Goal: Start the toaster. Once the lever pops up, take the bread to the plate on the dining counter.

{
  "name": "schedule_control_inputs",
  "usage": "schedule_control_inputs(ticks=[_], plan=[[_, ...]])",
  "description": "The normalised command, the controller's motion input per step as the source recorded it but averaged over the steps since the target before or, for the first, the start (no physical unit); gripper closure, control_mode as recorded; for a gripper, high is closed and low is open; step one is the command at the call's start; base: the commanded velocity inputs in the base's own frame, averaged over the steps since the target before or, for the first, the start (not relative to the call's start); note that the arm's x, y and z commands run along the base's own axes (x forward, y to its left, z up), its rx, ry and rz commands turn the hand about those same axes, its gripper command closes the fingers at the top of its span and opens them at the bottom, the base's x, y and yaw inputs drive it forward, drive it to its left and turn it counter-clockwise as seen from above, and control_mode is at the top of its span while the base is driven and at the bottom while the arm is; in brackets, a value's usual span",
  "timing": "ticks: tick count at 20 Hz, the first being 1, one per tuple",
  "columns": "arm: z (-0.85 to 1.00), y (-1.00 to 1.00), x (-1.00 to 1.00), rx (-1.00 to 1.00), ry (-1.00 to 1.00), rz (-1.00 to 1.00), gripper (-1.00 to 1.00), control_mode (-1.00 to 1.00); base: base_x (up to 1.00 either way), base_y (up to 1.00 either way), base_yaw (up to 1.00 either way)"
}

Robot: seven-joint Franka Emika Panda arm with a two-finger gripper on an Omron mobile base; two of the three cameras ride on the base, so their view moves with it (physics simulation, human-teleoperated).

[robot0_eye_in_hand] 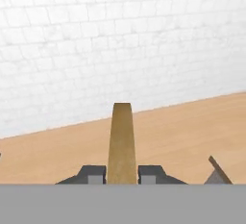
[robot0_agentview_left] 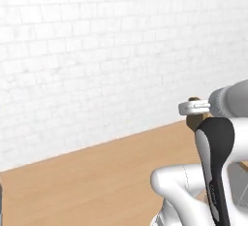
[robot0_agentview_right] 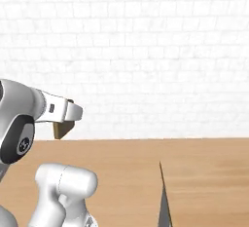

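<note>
Tan to golden-brown, the bread [robot0_eye_in_hand: 121,143] is seen edge-on in the hand view, clamped between the two dark fingertips [robot0_eye_in_hand: 94,174] of the gripper [robot0_eye_in_hand: 121,175], which is closed on the slice from both sides. The slice is held upright in that view and extends away from the camera toward a white brick wall [robot0_eye_in_hand: 96,40].

In the left base view, the gripper [robot0_agentview_left: 194,107] is shown at the right of the picture, raised above a light-wood surface [robot0_agentview_left: 97,181]; a brown corner of the bread [robot0_agentview_left: 196,119] is visible just below and behind the pale hand. In the right base view, the gripper [robot0_agentview_right: 68,111] is shown at the left, pointing to the right, with a brown wedge of the bread [robot0_agentview_right: 62,129] protruding beneath it. The slice is carried in the air, well clear of the wood below.

The light-wood surface is met at its far edge by the white brick wall in all three views. A thin dark-grey pointed shape [robot0_agentview_right: 164,201] is seen rising from the bottom of the right base view; what it is cannot be told. A similar grey-brown corner [robot0_eye_in_hand: 218,171] appears at the lower right of the hand view.
</note>
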Motion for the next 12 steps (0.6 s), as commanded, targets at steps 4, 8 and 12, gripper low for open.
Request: schedule_control_inputs(ticks=[4,8,12], plan=[[0.00,0.00,0.00,0.00,0.00,0.00,1.00,1.00,0.25,-0.01,-0.70],[0.00,0.00,0.00,0.00,0.00,0.00,1.00,1.00,0.19,0.42,-0.58],[0.00,0.00,0.00,0.00,0.00,0.00,1.00,1.00,0.21,0.74,-0.55]])
